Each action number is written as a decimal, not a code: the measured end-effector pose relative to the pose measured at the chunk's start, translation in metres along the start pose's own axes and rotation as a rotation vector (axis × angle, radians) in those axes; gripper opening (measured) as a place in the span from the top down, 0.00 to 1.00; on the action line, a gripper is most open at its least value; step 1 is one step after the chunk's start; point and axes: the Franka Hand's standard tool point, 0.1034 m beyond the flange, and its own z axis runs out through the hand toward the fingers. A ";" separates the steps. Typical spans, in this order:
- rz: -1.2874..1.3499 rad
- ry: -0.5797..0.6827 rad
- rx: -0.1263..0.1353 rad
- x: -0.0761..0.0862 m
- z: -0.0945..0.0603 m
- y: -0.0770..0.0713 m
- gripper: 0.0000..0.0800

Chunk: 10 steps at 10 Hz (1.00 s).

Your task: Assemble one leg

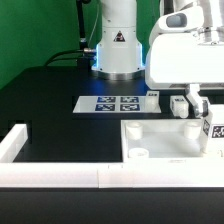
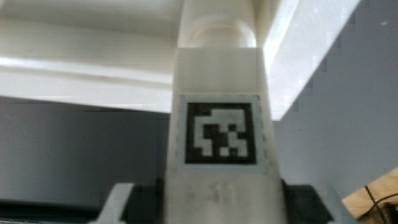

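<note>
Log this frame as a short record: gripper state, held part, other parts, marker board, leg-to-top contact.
gripper: shut on the leg
leg: white, tagged, between the fingers
tabletop: white, lying flat at the exterior view's right, below the gripper
marker board: flat, in front of the arm base
wall: white, along the near edge
leg touching tabletop: cannot tell
</note>
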 end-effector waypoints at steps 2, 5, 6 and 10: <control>-0.001 0.002 -0.001 -0.001 0.000 0.000 0.64; -0.002 0.012 -0.004 -0.001 0.001 0.001 0.64; -0.002 0.008 -0.003 0.000 0.001 0.001 0.64; -0.001 -0.005 -0.001 -0.002 0.002 0.000 0.54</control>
